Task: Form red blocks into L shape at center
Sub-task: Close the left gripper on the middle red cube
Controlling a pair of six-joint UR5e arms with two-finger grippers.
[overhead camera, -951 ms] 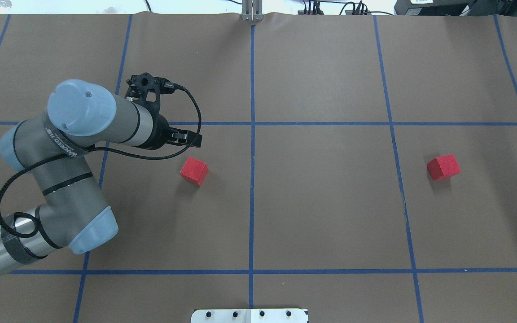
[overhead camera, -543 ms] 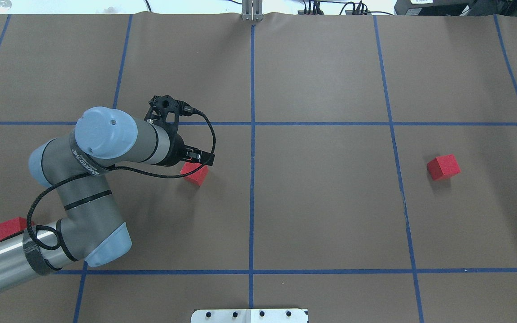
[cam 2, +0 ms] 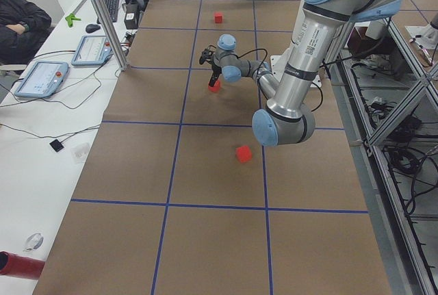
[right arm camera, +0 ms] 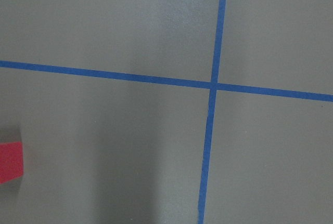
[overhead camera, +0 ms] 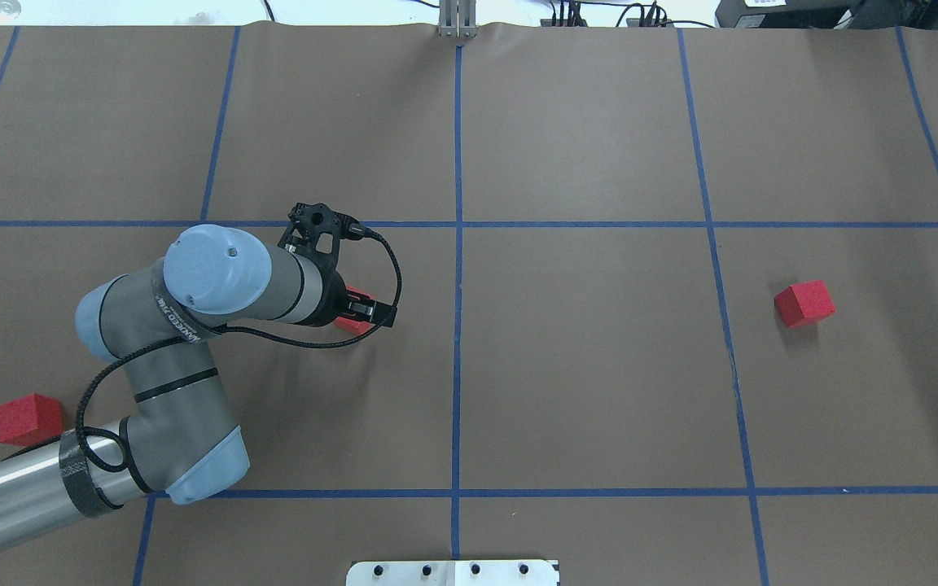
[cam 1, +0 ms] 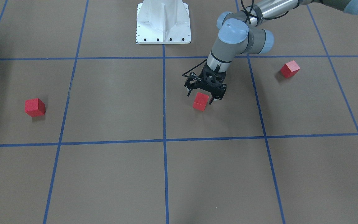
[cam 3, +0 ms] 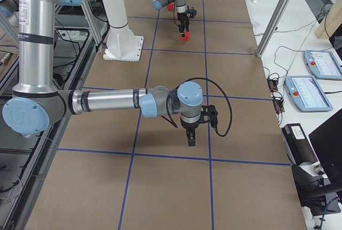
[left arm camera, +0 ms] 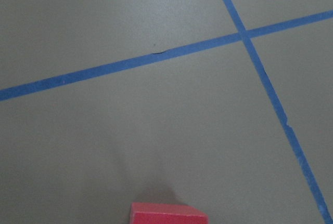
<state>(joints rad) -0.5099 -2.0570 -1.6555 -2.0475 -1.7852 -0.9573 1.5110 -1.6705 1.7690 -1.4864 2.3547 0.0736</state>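
Three red blocks lie apart on the brown floor. One is left of the center crossing and lies partly under my left gripper. In the front view the left gripper is open, with a finger on each side of this block. The block's top shows at the bottom edge of the left wrist view. A second block lies far left beside my left forearm. The third lies far right. My right gripper shows only in the exterior right view, so I cannot tell whether it is open or closed.
The white robot base plate sits at the near edge, on the middle grid line. Monitors and cables lie beyond the far edge of the floor. A red block edge shows at the left of the right wrist view.
My left arm has swung right and toward the robot, bringing the gripper from beyond the middle-left block to over it. The far-left block has come out from under the arm.
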